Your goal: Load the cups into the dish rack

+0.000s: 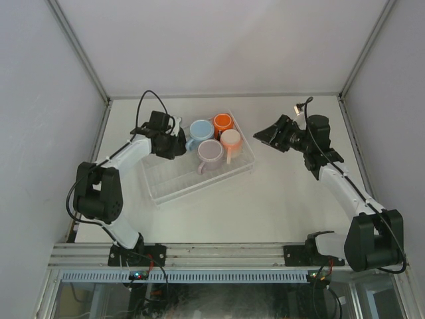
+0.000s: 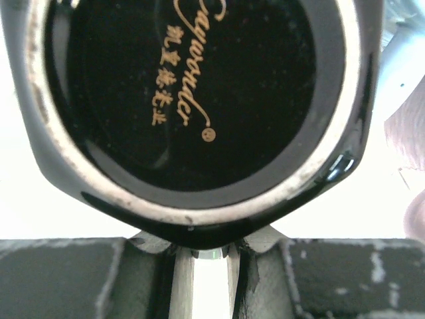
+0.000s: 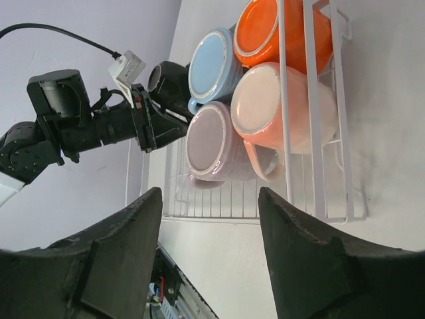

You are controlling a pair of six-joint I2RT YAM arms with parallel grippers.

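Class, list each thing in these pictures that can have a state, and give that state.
left pincer, shut on the black mug.
right pincer, open and empty.
black mug, gripped, at the dish rack's far left edge.
orange mug, in the rack, base up.
light blue mug, in the rack, base up.
lilac mug, in the rack, base up.
peach mug, in the rack, base up.
dish rack, holding four mugs.

site: we judge this a robot lab cell | cues: we see white panel walls (image 1: pixel 219 40), aluminium frame rail (image 1: pixel 219 252), arm bases (image 1: pixel 136 254) bolted on it
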